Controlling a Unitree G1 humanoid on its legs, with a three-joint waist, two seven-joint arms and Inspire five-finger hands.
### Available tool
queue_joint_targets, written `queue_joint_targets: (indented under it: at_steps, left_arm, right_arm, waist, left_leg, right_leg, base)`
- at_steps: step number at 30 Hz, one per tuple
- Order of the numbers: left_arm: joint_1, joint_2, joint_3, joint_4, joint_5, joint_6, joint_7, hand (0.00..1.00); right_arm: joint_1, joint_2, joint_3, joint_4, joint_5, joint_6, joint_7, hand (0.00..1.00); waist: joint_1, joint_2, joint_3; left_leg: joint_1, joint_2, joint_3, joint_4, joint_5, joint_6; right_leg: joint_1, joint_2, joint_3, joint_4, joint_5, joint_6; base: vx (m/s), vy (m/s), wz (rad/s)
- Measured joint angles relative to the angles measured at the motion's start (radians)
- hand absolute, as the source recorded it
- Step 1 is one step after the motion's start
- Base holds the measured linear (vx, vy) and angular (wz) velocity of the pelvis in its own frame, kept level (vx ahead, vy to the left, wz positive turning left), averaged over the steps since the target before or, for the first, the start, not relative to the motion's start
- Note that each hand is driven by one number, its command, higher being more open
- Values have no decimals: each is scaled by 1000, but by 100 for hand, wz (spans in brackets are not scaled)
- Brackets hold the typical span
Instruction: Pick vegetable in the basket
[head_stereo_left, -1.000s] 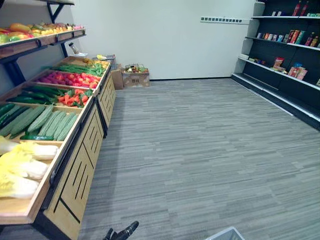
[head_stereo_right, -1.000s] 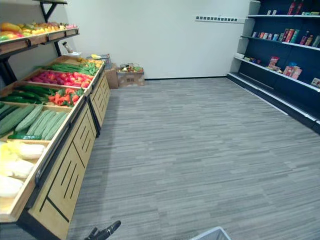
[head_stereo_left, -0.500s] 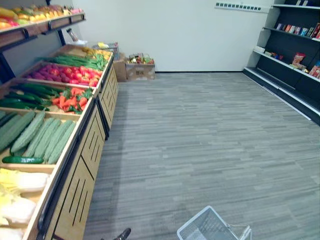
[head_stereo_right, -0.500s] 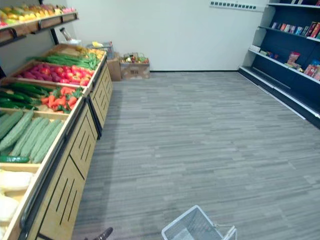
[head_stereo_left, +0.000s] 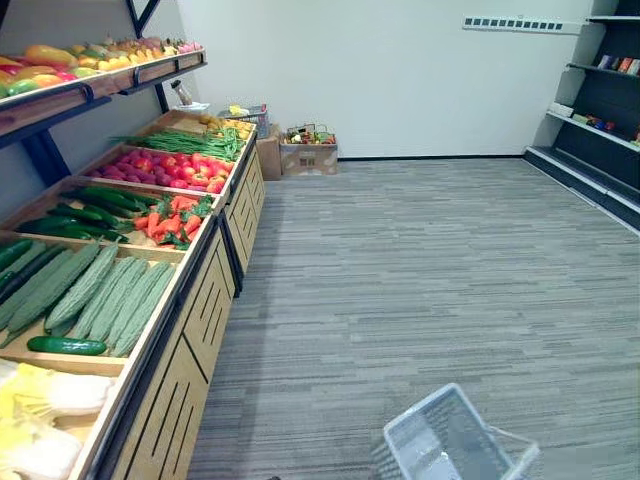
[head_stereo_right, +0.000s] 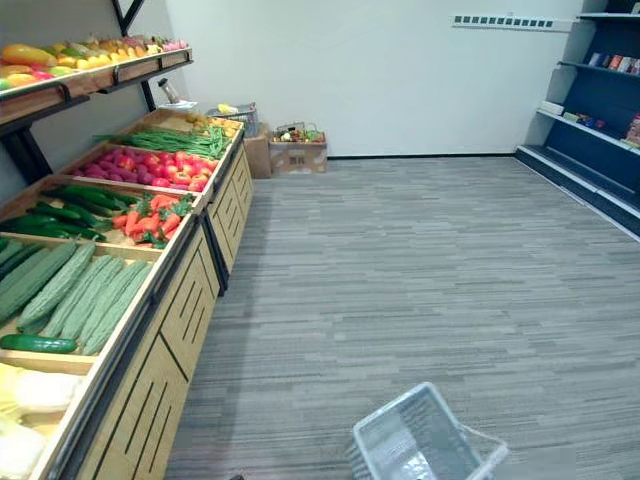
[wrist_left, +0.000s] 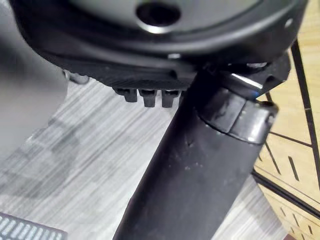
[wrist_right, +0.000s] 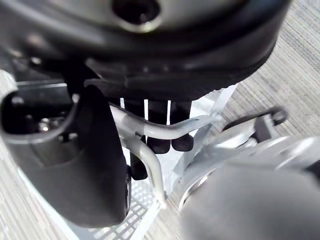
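Observation:
A pale wire basket (head_stereo_left: 452, 441) hangs low at the front right over the grey floor, with nothing in it that I can see. In the right wrist view my right hand (wrist_right: 80, 165) is shut on the basket's metal handle (wrist_right: 150, 131), fingers curled over it. Vegetables lie in the wooden stand (head_stereo_left: 200, 300) along the left: pale green ridged gourds (head_stereo_left: 105, 295), one dark cucumber (head_stereo_left: 65, 345), yellow-white cabbages (head_stereo_left: 45, 400), orange-red carrots. My left hand (wrist_left: 200, 170) shows beside the stand's front panel, thumb straight, holding nothing.
Farther along the stand lie dark green cucumbers (head_stereo_left: 90, 205), red vegetables (head_stereo_left: 175, 168) and green beans (head_stereo_left: 185, 143). An upper shelf (head_stereo_left: 110, 80) carries fruit. Cardboard boxes (head_stereo_left: 308, 157) stand by the back wall. Dark shelves (head_stereo_left: 600, 120) line the right. The floor between is wide.
The camera has swung, shifting the whole picture. The basket has come up further into view at the bottom right, and my left hand has left the eye views' bottom edge.

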Motion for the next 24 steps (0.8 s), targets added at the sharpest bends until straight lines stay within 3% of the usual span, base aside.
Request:
queue_joint_targets:
  at_steps: [1, 2, 3, 4, 5, 6, 7, 9, 11, 12, 14, 15, 16, 18, 19, 20, 22, 23, 24]
  left_arm:
    - [-5, 0, 25, -5, 12, -1, -5, 100]
    - [-10, 6, 41, -18, 16, -10, -6, 100]
    - [-18, -7, 57, -17, 17, -13, -4, 100]
    - [-21, -13, 56, -20, 23, -13, -7, 100]
    - [-31, -20, 56, -21, 44, -11, -16, 100]
    - [-54, -32, 56, -22, 57, -11, -18, 100]
    - [-67, -44, 56, -34, 61, -10, -18, 100]
    - [-78, -58, 57, -54, 63, 0, -11, 100]
    - [-89, -60, 70, -62, 63, 21, -13, 100]
    - [-94, -68, 100, -75, 65, 27, -16, 100]
    - [-102, -80, 117, -96, 62, 25, -11, 100]
    - [-101, -80, 118, -96, 62, 25, -11, 100]
    - [-100, -73, 119, -96, 57, 26, -7, 100]
    - [-101, -70, 124, -96, 54, 23, -8, 100]
    - [-101, -69, 123, -96, 54, 20, -13, 100]
    - [-98, -74, 122, -94, 54, 12, -21, 100]
    - [-92, -61, 120, -88, 56, 1, -29, 100]
    - [-84, -48, 111, -86, 56, -6, -31, 100]
    - [-80, -38, 109, -86, 57, -10, -28, 100]
  right_arm:
    - [19, 6, 13, -10, 9, 0, -2, 0]
    - [42, 13, 34, -13, 34, -1, -7, 0]
    - [67, 16, 63, -7, 45, -3, -23, 0]
    - [76, 13, 67, -10, 53, -9, -34, 0]
    - [74, -1, 96, -8, 66, -11, -37, 0]
    - [62, -21, 154, -5, 71, 7, -45, 0]
    - [56, -31, 188, -6, 71, 13, -45, 0]
    - [37, -33, 236, -6, 72, 21, -46, 0]
    - [20, -22, 265, -6, 71, 30, -46, 0]
    - [17, -23, 284, -10, 64, 43, -45, 0]
    - [19, -43, 291, -11, 60, 59, -46, 0]
    - [19, -43, 291, -11, 59, 61, -46, 0]
    - [37, -44, 263, -4, 44, 69, -45, 0]
    - [51, -38, 209, -5, 19, 65, -39, 0]
    - [58, -34, 186, -7, 7, 60, -37, 0]
    - [69, -26, 146, -12, 5, 51, -31, 0]
    - [87, 12, 92, -12, 14, 39, -27, 0]
    - [91, 32, 70, -8, 31, 38, -25, 0]
    - [85, 39, 63, -10, 33, 31, -25, 0]
  waist:
    - [-4, -14, 3]
    - [-11, -36, 4]
    - [-20, -40, 0]
    - [-18, -32, -2]
    - [-18, -19, 6]
    - [-21, -9, 10]
    - [-21, -2, 5]
    - [-20, -11, 7]
    - [-20, -27, -8]
    - [-19, -27, -16]
    - [-12, -1, -9]
    - [-12, -2, -9]
    - [-11, 0, -9]
    - [-12, -8, -7]
    - [-12, -9, -7]
    - [-14, 2, -6]
    - [-21, -32, -19]
    - [-22, -53, -25]
    - [-25, -40, -15]
  left_leg:
    - [8, 13, -22, 9, -17, -12]
    - [12, 19, -58, 12, -33, -36]
    - [15, 39, -95, 23, -50, -54]
    - [14, 51, -94, 46, -52, -57]
    - [6, 64, -93, 97, -68, -50]
    - [9, 92, -87, 123, -66, -59]
    - [14, 103, -88, 116, -57, -67]
    - [1, 112, -87, 153, -51, -71]
    - [-81, 131, -91, 323, -51, -71]
    - [-168, 152, -90, 494, -51, -71]
    - [-294, 229, -80, 780, -17, -70]
    - [-299, 232, -78, 793, -18, -71]
    - [-333, 279, -9, 891, -44, -72]
    - [-334, 295, 107, 829, -74, -68]
    - [-334, 294, 167, 742, -66, -56]
    - [-335, 278, 240, 578, -14, -23]
    - [-288, 200, 252, 418, 3, -4]
    - [-260, 167, 243, 314, 33, -24]
    - [-244, 170, 236, 263, 52, -36]
  right_leg:
    - [-13, 16, 54, -107, 29, 34]
    - [-23, 21, 125, -222, 99, 64]
    - [4, 42, 100, -233, 141, 44]
    - [7, 45, 78, -231, 128, 46]
    - [24, 53, 48, -220, 107, 31]
    - [66, 69, -9, -202, 62, -8]
    - [77, 73, -31, -188, 41, -15]
    - [89, 73, -38, -172, 18, -23]
    - [125, 80, -38, -207, 12, -26]
    - [154, 94, -38, -247, 8, -33]
    - [221, 132, -57, -302, -5, -55]
    - [225, 132, -58, -304, -5, -56]
    - [293, 131, -74, -336, -9, -62]
    - [355, 107, -87, -370, -9, -61]
    - [375, 97, -99, -378, -8, -59]
    - [387, 98, -117, -369, -8, -41]
    - [374, 74, -120, -341, 4, -20]
    - [345, 63, -117, -286, 11, -16]
    - [307, 63, -99, -224, -3, -22]
  base:
    - [171, -241, 65]
    - [337, -434, 97]
    - [380, -445, 82]
    - [446, -439, 66]
    - [504, -415, 67]
    - [526, -441, 86]
    - [457, -374, 89]
    - [267, -204, 49]
    - [251, -201, 32]
    - [207, -194, 19]
    - [202, -146, 16]
    - [191, -39, 25]
    - [205, 3, 23]
    - [180, 21, 23]
    - [158, 56, 42]
    - [268, 121, 87]
    - [280, 130, 121]
    - [200, 57, 114]
    - [167, 32, 95]
